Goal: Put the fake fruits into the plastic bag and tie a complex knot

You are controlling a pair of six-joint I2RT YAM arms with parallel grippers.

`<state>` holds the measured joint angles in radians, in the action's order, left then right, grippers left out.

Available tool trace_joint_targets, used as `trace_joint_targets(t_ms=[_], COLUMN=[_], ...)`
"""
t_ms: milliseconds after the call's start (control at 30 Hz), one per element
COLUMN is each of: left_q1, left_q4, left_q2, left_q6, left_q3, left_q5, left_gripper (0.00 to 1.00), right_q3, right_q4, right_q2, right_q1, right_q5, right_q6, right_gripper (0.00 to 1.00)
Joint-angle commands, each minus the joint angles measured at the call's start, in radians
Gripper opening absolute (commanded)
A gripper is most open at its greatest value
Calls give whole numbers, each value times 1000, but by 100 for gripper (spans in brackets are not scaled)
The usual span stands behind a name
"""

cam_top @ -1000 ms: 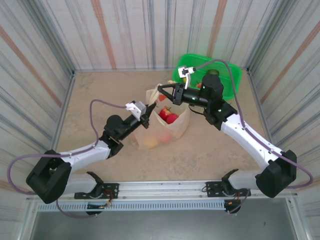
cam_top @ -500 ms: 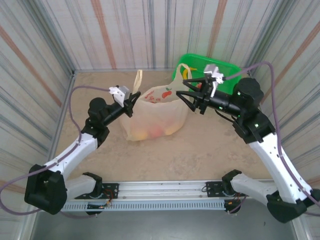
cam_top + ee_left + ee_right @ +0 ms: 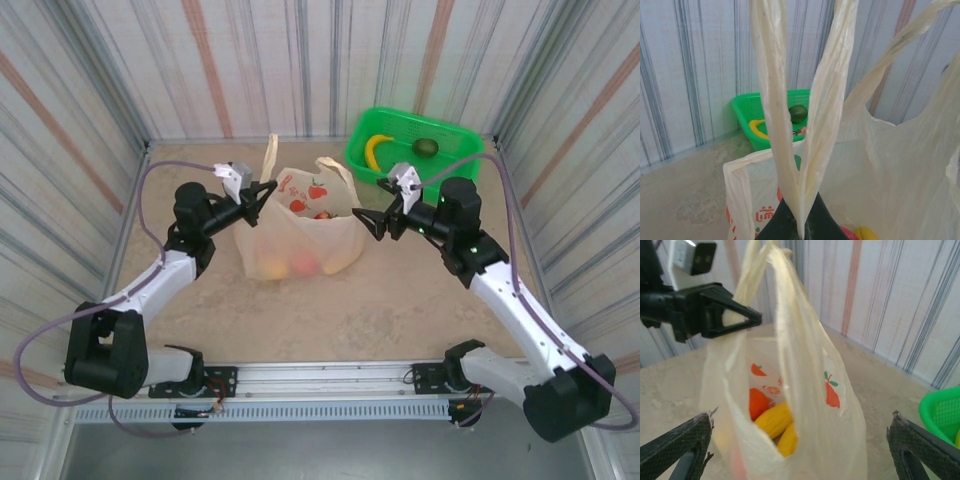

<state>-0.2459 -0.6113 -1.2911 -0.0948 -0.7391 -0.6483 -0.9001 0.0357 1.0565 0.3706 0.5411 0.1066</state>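
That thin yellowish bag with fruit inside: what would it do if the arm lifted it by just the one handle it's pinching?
Probably floppy: the handle pinched by the left gripper is a thin crumpled strip, so the plastic bag would likely sag and tilt. The fake fruits lie loose at the bottom, so they may shift toward the low side.

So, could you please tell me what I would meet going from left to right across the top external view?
Left arm's black fingers → translucent pale-yellow plastic bag → right arm's black fingers. The green plastic basket overlaps the right fingers sideways, so it is left out.
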Motion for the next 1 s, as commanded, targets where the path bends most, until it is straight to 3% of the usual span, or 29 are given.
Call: trace_joint_targets(t_ms=[0, 100, 200, 433, 533, 667, 800, 900, 967], left_q1=[-7, -27, -44, -47, -51, -55, -59, -59, -58], left_q4=[-48, -34, -12, -15, -14, -11, -17, -48, -61], left_q2=[1, 16, 30, 52, 58, 70, 130, 204, 237], left_q6=[-32, -10, 19, 16, 17, 18, 40, 60, 77], left_q3=[12, 17, 14, 20, 22, 22, 48, 93, 114], left_q5=[-41, -31, -19, 7, 10, 14, 89, 209, 263], left_gripper=[0, 0, 0, 0, 0, 0, 0, 0, 0], right_q3=[-50, -152, -247, -456, -477, -516, -612, -787, -867], right_q4=[110, 59, -8, -203, -229, -279, -347, -527, -634], right_q2=[77, 140, 200, 335, 347, 347, 298, 315, 325], right_q1=[-38, -12, 33, 79, 103, 123, 169, 284, 338], right_q5=[151, 193, 105, -59, -122, -196, -363, -675, -804], right_q6=[22, 30, 72, 100, 114, 115, 35, 23, 18], right_gripper=[92, 90, 84, 57, 37, 1, 0, 0, 0])
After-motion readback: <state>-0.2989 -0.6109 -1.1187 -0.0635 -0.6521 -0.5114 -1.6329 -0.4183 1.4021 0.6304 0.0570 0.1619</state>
